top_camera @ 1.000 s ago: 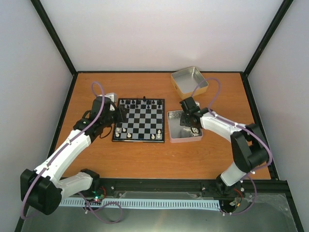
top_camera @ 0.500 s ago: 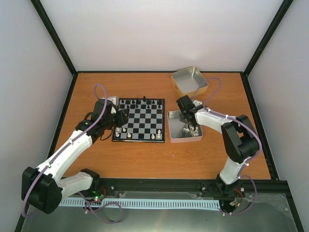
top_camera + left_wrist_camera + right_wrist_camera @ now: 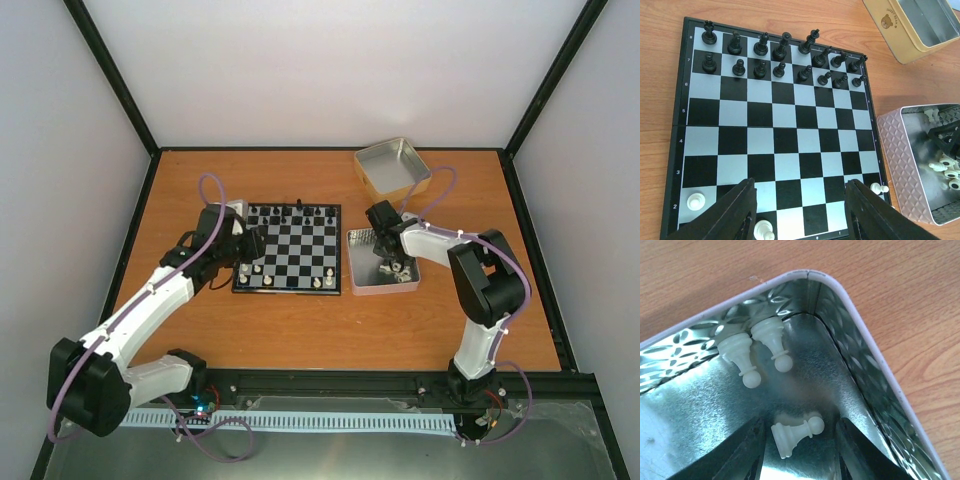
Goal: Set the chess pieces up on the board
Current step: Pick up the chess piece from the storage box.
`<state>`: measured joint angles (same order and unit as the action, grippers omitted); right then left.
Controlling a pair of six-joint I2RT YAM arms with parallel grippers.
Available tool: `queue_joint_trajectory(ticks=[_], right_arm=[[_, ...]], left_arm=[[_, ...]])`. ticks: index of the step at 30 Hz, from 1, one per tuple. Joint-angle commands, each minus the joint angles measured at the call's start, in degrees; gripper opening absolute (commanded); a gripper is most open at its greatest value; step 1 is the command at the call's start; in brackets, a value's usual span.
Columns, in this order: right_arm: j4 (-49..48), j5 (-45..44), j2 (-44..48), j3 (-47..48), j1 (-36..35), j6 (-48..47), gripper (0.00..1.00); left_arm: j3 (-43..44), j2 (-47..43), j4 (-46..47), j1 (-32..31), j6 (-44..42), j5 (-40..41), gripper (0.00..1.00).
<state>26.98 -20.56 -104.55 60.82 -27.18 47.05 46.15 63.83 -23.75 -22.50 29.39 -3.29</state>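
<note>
- The board [image 3: 288, 262] lies left of the table's [image 3: 300, 335] middle. The black pieces [image 3: 782, 55] fill its two far rows, so that side looks done.
- Several white pieces [image 3: 257, 269] are on the board, all on the two near rows. Some stand by the near-left corner and three are by the near-right corner.
- One of the latter [image 3: 878, 189] stands upright at the right edge.
- Most of the white set is not yet placed. Several pieces lie loose in the pink tin [image 3: 358, 287], which sits just beside the board's right edge.
- The right gripper [image 3: 799, 429] is low in a corner of that tin. Its jaws are parted to either side of a pawn [image 3: 792, 434] that lies on its side.
- A sliver of tin floor shows on each side of the pawn, so I judge it not yet grasped.
- Two more pawns [image 3: 745, 360] lie against the tin wall just beyond it.
- The left gripper [image 3: 800, 212] hovers over the near-left part of the board, jaws wide apart with nothing between them.
- A gold tin [image 3: 392, 168] stands near the table's far edge, right of the board.
- Judged from this, the task is a little past halfway. Black is finished, white is nearly half placed, and the step in hand is taking a pawn from the tin.
</note>
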Motion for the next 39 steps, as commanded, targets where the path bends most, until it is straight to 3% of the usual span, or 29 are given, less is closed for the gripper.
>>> queue_joint_trajectory(ticks=[1, 9, 17, 23, 27, 39], right_arm=[[-0.79, -1.49, -0.91, 0.38, 0.53, 1.47, 0.41], [-3.25, 0.71, -1.11, -0.80, 1.87, -0.84, 0.40], [-7.48, 8.63, -1.20, -1.00, 2.31, -9.70, 0.24], [-5.36, 9.04, -0.95, 0.05, 2.31, -15.29, 0.33], [-1.21, 6.46, 0.23, 0.88, 2.20, -13.64, 0.42], [2.51, 5.86, -0.18, 1.15, 2.09, -8.47, 0.35]], left_arm=[[0.60, 0.73, 2.05, -0.10, -1.00, -0.82, 0.49], [0.95, 1.62, 2.45, -0.15, -1.17, -1.38, 0.49], [0.55, 1.04, 1.93, -0.09, -1.26, -0.92, 0.49], [0.25, 1.03, 1.75, -0.15, -1.17, -0.78, 0.50], [0.12, 1.12, 1.83, -0.09, -1.09, -0.82, 0.50], [-0.18, 1.04, 2.01, -0.15, -1.00, -1.11, 0.49]])
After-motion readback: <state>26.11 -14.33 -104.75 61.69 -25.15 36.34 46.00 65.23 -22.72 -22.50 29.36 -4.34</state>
